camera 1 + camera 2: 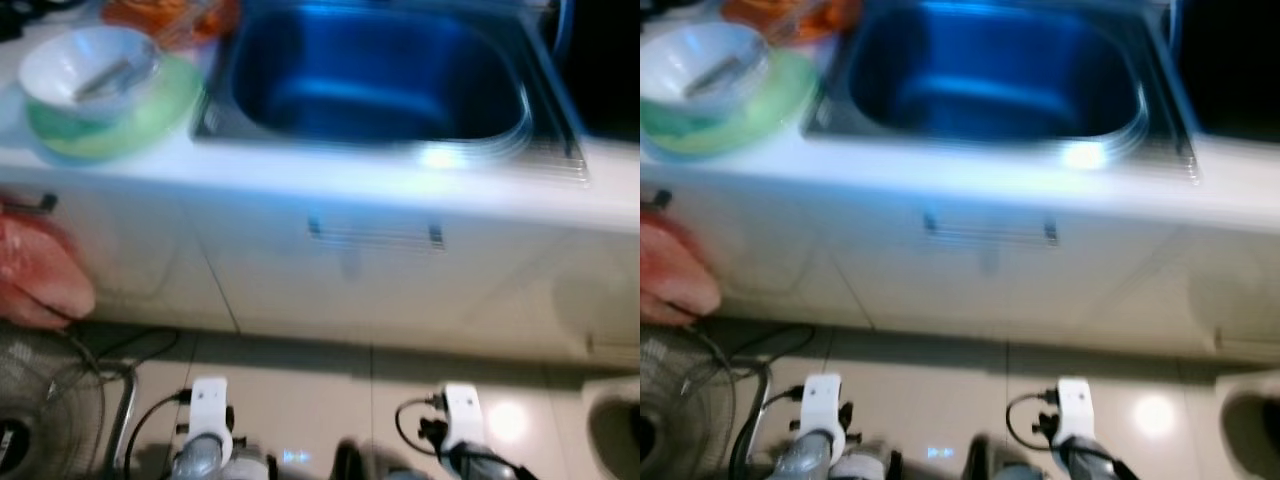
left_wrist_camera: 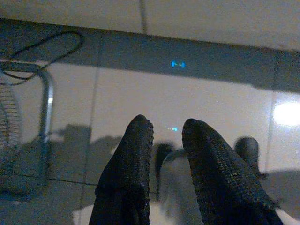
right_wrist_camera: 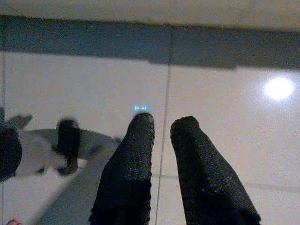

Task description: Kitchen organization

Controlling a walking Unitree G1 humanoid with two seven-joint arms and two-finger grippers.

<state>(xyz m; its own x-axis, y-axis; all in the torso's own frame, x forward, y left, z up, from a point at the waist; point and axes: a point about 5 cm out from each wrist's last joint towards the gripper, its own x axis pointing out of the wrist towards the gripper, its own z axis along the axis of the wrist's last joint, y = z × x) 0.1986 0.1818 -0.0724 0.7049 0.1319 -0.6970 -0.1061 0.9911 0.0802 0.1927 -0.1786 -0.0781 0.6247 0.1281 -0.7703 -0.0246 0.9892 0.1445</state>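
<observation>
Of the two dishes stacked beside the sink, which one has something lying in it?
The white bowl, sitting on top of the green plate. A grey utensil lies inside it; too blurred to identify. The plate beneath carries just the bowl.

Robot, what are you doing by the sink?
The robot stands facing the sink, which looks empty. Nothing is being handled yet. The left claw and right claw both hang low over the floor tiles, slightly open and holding nothing. On the counter to the left, a white bowl sits on a green plate.
</observation>
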